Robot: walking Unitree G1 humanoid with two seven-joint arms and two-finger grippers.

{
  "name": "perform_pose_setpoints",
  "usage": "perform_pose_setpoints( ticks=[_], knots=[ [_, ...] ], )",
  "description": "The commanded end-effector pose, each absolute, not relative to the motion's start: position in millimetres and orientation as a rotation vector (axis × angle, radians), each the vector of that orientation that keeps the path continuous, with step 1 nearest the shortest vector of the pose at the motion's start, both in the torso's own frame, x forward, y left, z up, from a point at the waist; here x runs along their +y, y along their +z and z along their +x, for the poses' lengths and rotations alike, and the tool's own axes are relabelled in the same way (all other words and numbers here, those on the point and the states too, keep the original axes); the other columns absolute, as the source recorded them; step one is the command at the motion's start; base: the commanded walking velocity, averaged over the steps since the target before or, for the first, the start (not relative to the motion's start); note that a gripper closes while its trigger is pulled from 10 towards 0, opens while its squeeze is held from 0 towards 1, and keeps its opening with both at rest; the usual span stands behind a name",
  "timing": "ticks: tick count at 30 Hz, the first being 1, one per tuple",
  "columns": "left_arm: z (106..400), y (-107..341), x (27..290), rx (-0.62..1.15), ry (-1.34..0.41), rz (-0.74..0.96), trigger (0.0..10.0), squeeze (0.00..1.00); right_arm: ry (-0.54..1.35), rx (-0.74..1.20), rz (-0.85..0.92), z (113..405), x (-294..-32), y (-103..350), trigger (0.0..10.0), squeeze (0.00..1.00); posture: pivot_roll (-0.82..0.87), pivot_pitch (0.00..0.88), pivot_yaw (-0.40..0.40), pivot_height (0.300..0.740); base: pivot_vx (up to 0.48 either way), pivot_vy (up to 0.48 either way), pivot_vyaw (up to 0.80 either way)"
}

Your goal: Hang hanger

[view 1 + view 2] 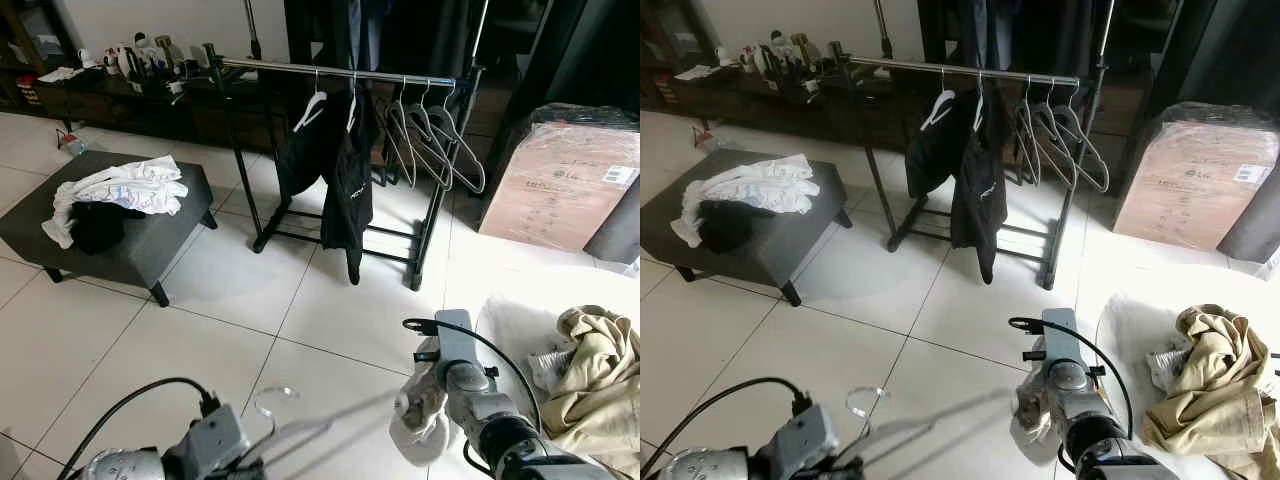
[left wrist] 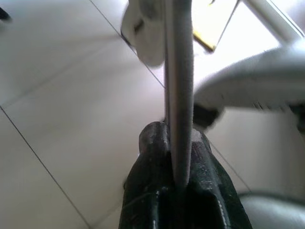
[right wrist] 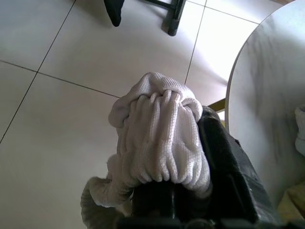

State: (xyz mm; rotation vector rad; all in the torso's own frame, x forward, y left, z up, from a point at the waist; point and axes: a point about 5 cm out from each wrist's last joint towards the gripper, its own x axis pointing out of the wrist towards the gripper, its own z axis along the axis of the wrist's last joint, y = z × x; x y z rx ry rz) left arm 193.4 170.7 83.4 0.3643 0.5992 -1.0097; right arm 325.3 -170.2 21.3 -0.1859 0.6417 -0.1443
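The left gripper (image 2: 178, 179) has its fingers clamped on a grey hanger (image 1: 300, 428), held low over the tiled floor (image 1: 240, 300), well short of the clothes rail (image 1: 340, 72). The right gripper (image 3: 190, 191) grips a bunched white knitted cloth (image 3: 159, 138), possibly a sock, beside the white desk (image 3: 267, 76).

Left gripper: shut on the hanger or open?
Shut on it. In the left wrist view the two black fingers press against both sides of the grey hanger bar, no gap. The left gripper holds it low over the floor.
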Motion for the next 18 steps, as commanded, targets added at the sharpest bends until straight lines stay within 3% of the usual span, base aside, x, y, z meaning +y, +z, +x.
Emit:
perform_pose_setpoints(
  ticks=[1, 18],
  knots=[
    [197, 82, 175, 0.590, -0.970, 0.378, 10.0, 0.00, -0.137, 0.657, -0.194, 324, -167, 19, 10.0, 0.00, -0.03, 0.107, 0.012, 0.740, 0.000, 0.000, 0.00],
    [215, 66, 159, 0.607, -1.041, 0.332, 10.0, 0.00, 0.002, 0.637, -0.213, 325, -148, 20, 10.0, 0.00, -0.05, 0.103, 0.010, 0.740, 0.000, 0.000, 0.00]
  ],
)
